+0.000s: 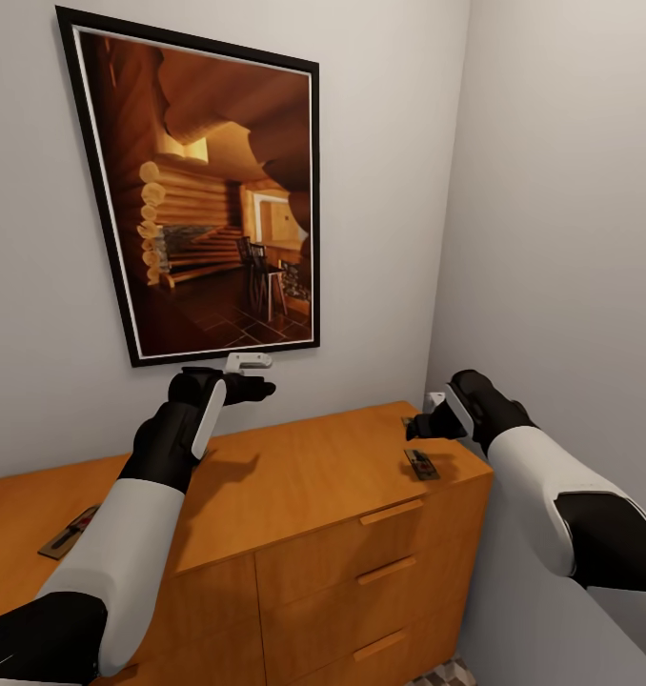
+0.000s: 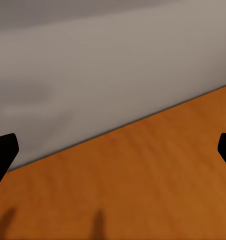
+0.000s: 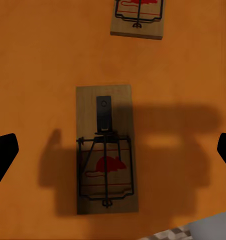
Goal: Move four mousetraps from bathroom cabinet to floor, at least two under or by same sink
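Observation:
The orange-brown cabinet [image 1: 294, 476] stands against the wall. One mousetrap [image 1: 421, 464] lies at the right end of its top, and another mousetrap [image 1: 69, 532] lies at the far left. My right gripper [image 1: 422, 420] hovers open above the right one. In the right wrist view that mousetrap [image 3: 105, 150] lies between the spread fingertips [image 3: 3, 155], with a second mousetrap [image 3: 139, 17] beyond it. My left gripper [image 1: 262, 374] is open and empty, raised over the middle of the cabinet top [image 2: 143, 185]. A sliver of the bathroom floor [image 1: 447, 675] shows below. The sink is out of view.
A large framed picture [image 1: 209, 191] hangs on the wall just above my left gripper. The side wall [image 1: 571, 238] closes the corner right of the cabinet. Drawer handles [image 1: 390, 512] run down the cabinet's front.

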Motion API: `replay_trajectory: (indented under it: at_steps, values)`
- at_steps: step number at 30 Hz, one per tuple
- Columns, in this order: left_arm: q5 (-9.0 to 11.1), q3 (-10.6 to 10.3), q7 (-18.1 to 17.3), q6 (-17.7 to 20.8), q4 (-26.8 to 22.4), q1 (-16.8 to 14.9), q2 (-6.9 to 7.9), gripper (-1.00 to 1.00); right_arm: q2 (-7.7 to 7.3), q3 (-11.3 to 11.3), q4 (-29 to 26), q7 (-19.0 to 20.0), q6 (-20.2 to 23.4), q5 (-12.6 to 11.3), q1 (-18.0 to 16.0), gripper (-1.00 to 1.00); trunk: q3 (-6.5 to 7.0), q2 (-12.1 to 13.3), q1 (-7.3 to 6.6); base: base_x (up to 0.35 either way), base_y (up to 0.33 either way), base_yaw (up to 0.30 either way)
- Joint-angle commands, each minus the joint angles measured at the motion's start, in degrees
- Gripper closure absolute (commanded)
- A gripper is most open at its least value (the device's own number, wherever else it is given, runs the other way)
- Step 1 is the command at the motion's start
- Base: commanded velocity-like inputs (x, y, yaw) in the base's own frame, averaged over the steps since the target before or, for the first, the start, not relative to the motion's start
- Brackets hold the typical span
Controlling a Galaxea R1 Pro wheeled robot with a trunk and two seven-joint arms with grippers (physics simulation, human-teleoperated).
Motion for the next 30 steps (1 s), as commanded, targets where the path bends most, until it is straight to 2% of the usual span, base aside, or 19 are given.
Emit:
replay_trajectory:
  at_steps: [1,22,29,30]
  values:
    - [0.2,0.0,0.0,0.2,0.0,0.0,-0.01,-1.0,-0.09,0.3,-0.1,0.5,0.2,0.3,0.0,-1.0,-0.07,0.0,0.0,0.0,0.0,0.0]
    - [0.3,0.0,0.0,0.2,0.0,0.0,-0.01,-1.0,-0.29,0.3,-0.1,0.8,0.2,0.3,0.0,-1.0,-0.07,0.0,0.0,0.0,0.0,0.0]
    - [0.4,0.2,0.4,0.3,1.6,0.1,0.05,-1.0,2.0,0.3,-2.3,0.5,0.2,0.4,0.6,-1.0,-0.07,0.0,0.0,0.0,0.0,0.0]
    - [0.4,0.2,0.4,0.3,1.4,0.1,0.05,-1.0,1.72,0.3,-2.6,0.6,0.2,0.4,0.6,-1.0,-0.07,0.0,0.0,0.0,0.0,0.0]
